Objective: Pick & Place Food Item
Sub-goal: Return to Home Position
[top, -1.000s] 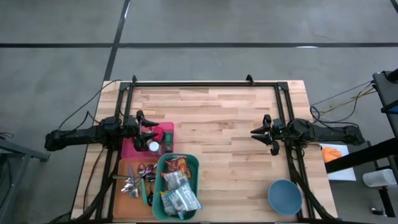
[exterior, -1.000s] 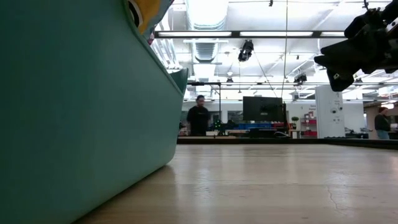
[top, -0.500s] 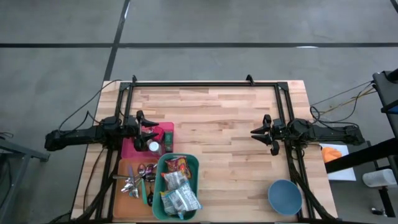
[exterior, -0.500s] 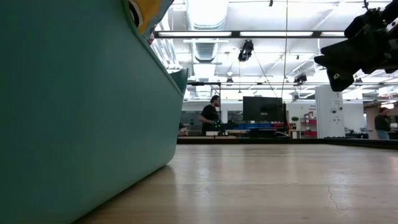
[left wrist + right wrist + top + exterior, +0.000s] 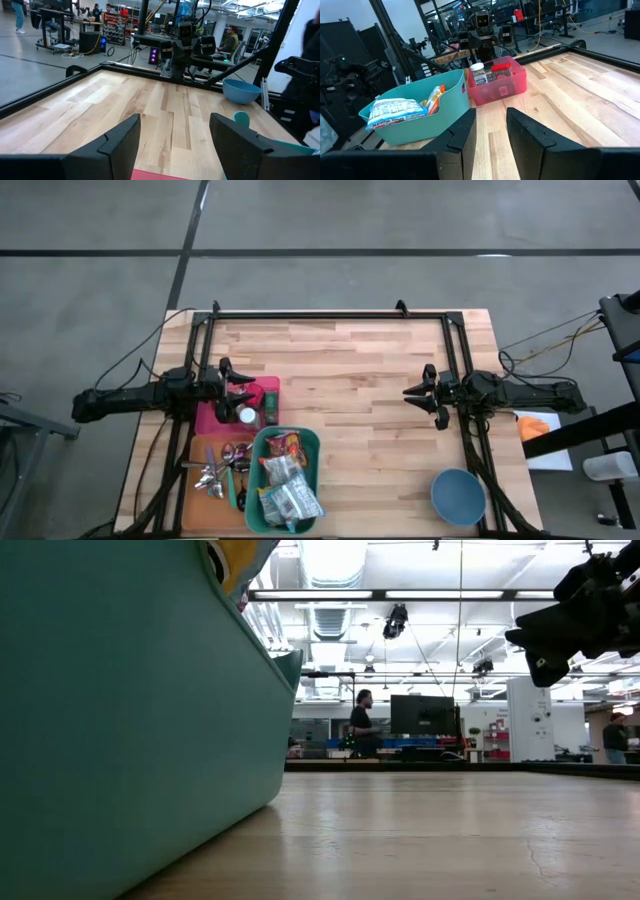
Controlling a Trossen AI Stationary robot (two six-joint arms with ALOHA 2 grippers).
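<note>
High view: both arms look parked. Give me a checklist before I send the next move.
1. Left gripper open, nothing held: ok.
2. Right gripper open, nothing held: ok.
3. Left gripper clear of the pink bin: ok. It sits over the bin in the high view, and it is well above the rim.
4. Spoons lying inside the orange bin: ok.
5. Snack packets inside the teal bin: ok.
6. Blue bowl apart from both grippers: ok.
</note>
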